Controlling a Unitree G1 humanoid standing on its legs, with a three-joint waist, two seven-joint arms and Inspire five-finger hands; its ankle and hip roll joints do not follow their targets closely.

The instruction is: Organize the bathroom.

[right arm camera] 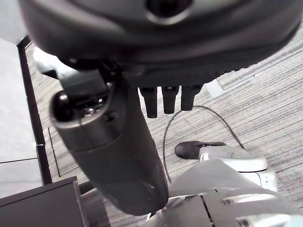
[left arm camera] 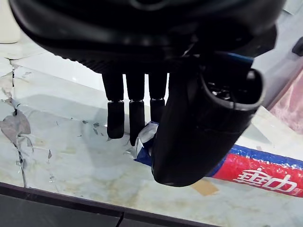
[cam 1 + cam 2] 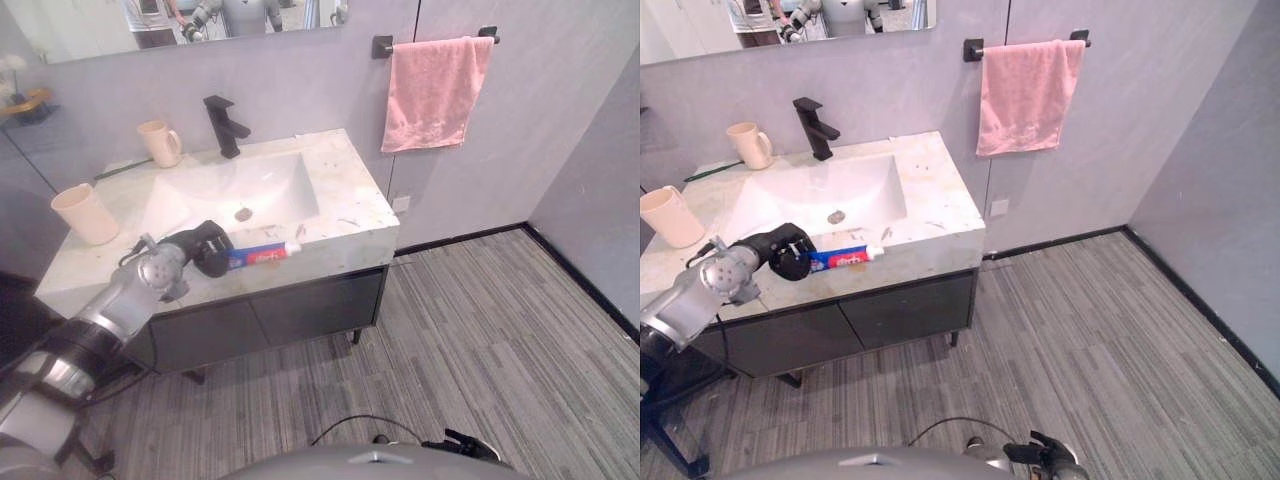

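On the marble bench, my left hand clamps the glossy toothpaste tube's flat end; my right hand hangs relaxed above striped floor.

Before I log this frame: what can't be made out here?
- Just where the left thumb presses the toothpaste: the thumb covers the tube's end in the left wrist view.
- Inside of the near cup and the mug: too small in the eye views.
- The mirror: cut off by the top edge.
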